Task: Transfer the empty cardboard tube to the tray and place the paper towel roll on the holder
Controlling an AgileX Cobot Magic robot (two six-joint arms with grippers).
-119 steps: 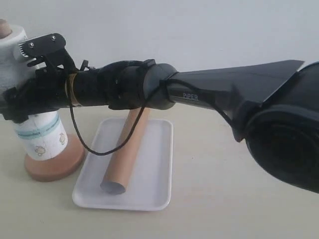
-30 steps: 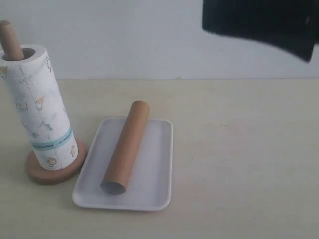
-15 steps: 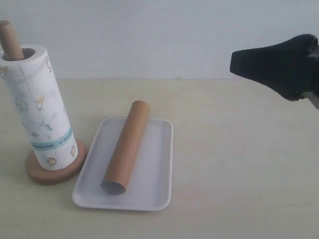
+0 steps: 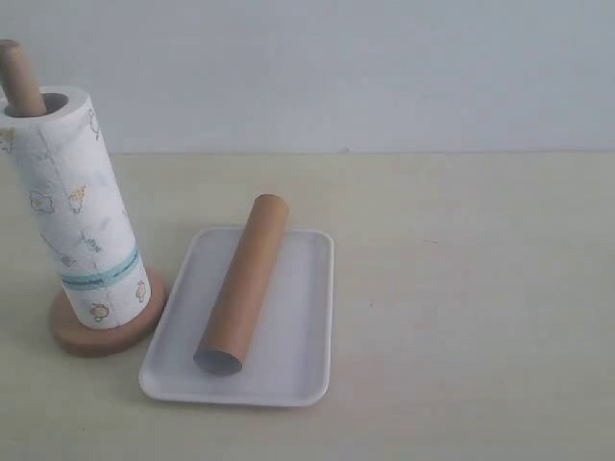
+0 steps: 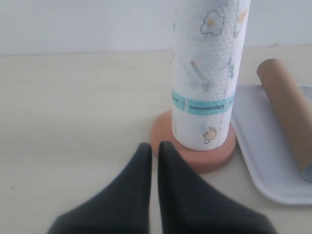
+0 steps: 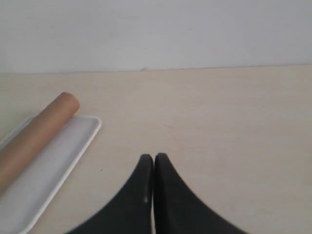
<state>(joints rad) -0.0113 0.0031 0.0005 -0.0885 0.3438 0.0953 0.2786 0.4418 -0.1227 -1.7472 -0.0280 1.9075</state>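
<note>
1 paper towel roll point(image 4: 82, 206), 1 holder point(image 4: 106, 338), 1 empty cardboard tube point(image 4: 242, 283) and 1 tray point(image 4: 300, 317) — 4 items, each kind a single piece. 1 table point(image 4: 480, 307). 2 grippers — the left gripper point(image 5: 154, 145) and the right gripper point(image 6: 153, 157), 1 per wrist view.

The holder point(image 4: 106, 342) pole is mostly hidden inside the paper towel roll point(image 4: 82, 206).

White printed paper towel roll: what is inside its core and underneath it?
A slim wooden pole sticks out of the core's top; the round light-brown wooden disc base lies underneath. The white paper towel roll covers the pole's lower stretch and the base's middle.
</note>
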